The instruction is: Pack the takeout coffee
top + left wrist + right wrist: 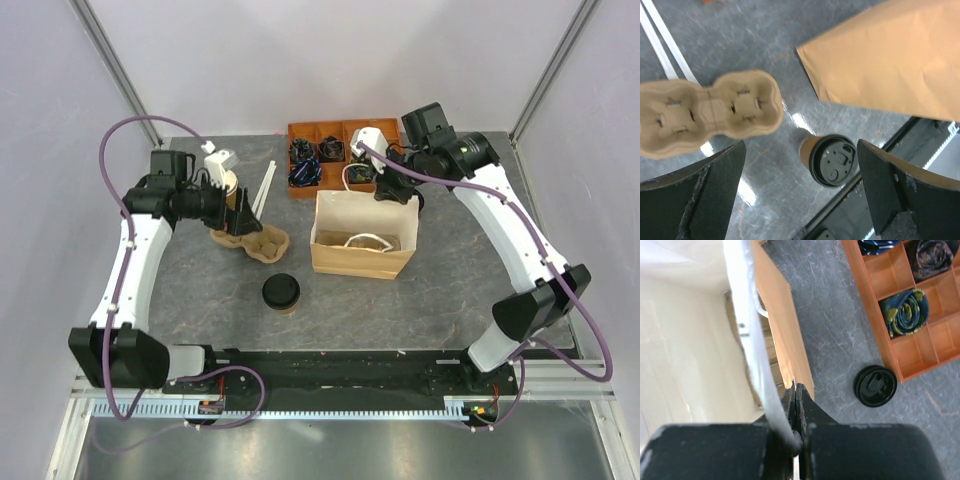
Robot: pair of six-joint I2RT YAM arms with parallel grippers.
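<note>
Bag (360,263) is being steadied by right gripper (796,400) clamping its top edge; left gripper (801,145) is hovering wide-open over takeout coffee (832,160).

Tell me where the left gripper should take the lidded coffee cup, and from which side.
Grip the kraft wall just under the black lid, coming level from the left. The takeout coffee stands upright and free, the lid's wider rim should stop slipping, and the paper bag stands off its right.
</note>
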